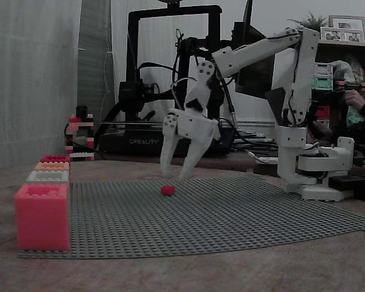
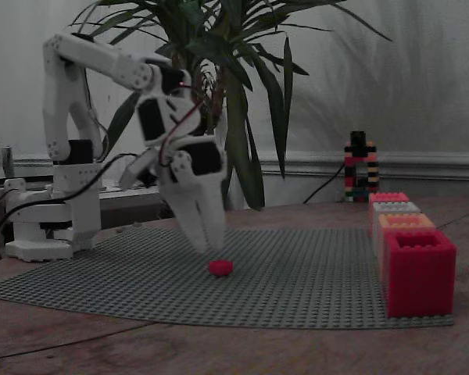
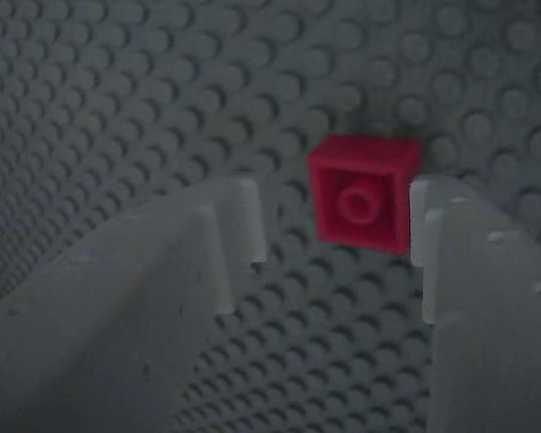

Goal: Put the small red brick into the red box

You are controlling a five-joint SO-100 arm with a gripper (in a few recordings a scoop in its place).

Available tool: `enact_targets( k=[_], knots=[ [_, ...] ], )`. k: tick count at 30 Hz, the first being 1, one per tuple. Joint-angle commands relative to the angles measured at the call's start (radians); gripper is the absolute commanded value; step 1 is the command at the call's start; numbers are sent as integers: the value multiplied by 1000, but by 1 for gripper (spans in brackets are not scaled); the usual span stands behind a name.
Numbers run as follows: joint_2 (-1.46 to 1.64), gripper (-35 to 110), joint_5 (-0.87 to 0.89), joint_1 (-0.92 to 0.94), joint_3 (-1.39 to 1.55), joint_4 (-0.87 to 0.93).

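The small red brick lies on the grey studded baseplate, near its middle. My white gripper hangs open just above it, fingertips pointing down. In the wrist view the brick sits upside down between the two spread fingers, closer to the right finger, and my gripper is not touching it. The red box is the low, dark red one at the far end of a row of boxes along the plate's edge.
The row also holds a tall pink-coral box at the front, then a grey box and an orange box. A small brick tower and a 3D printer stand behind the plate.
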Motion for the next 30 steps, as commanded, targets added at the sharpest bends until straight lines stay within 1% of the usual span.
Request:
enact_targets(
  k=[1,20,27,30],
  knots=[
    [-26,14,12,-2,-98,8],
    [-141,16,14,-48,-150,15],
    [-167,14,8,-46,-173,18],
    [-170,10,-2,-46,-175,14]
  ],
)
